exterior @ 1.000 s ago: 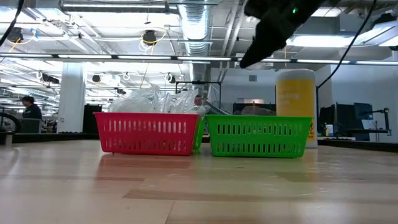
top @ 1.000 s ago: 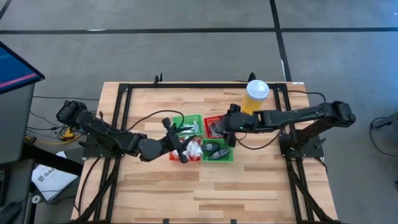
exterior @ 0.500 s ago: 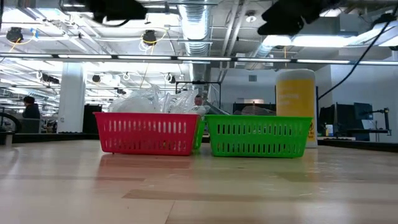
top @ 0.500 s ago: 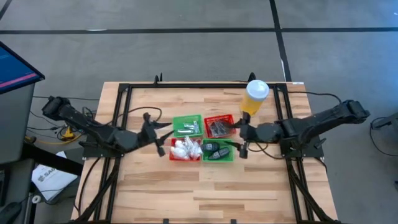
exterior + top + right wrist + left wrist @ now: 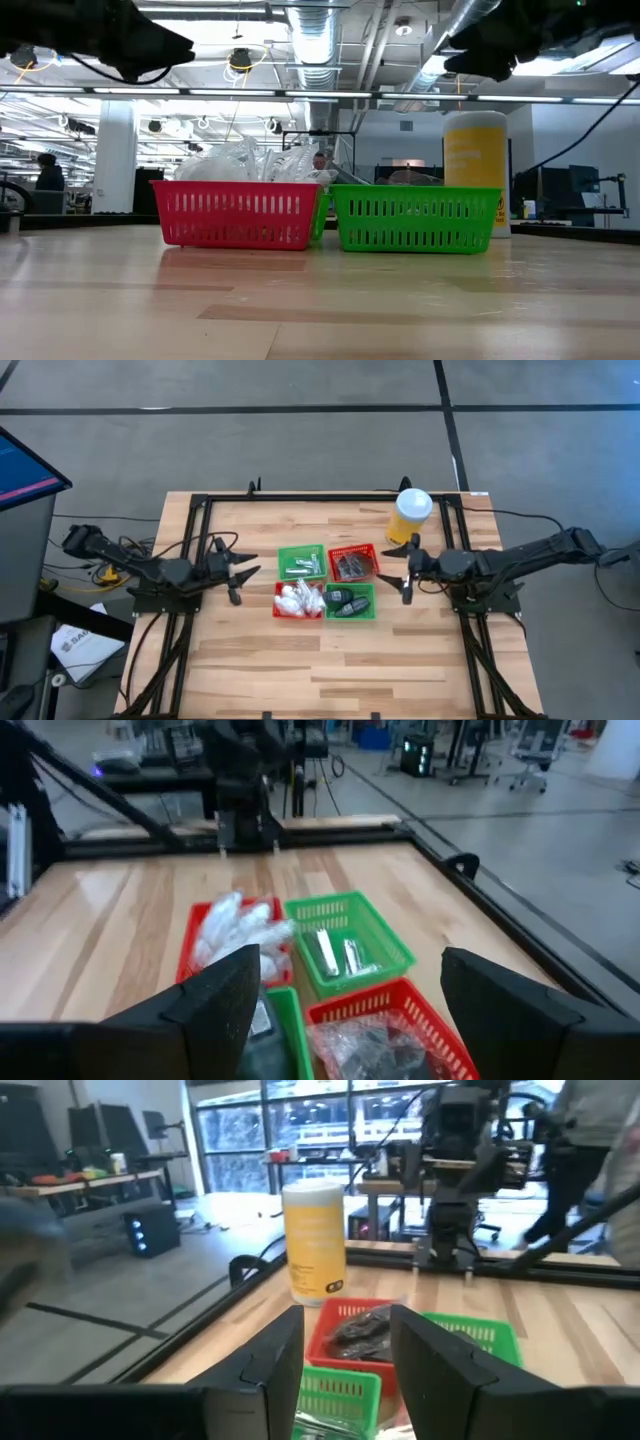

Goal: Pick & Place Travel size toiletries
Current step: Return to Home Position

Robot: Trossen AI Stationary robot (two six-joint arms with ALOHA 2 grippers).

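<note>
Wooden bench [image 5: 250, 650] lies under both my arms. The left gripper [image 5: 243, 575] hangs released just left of the baskets, and the right gripper [image 5: 408, 570] is spread and empty on their right. From above I see white packets [image 5: 298, 598] in the front red basket [image 5: 275, 605], dark bottles [image 5: 345, 603] in the front green basket [image 5: 373, 605], and silvery tubes [image 5: 300, 568] in the rear green basket [image 5: 281, 560]. The low view shows only the front pair's walls.

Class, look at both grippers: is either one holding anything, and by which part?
Nothing is held: the left gripper and right gripper are open and empty.
</note>
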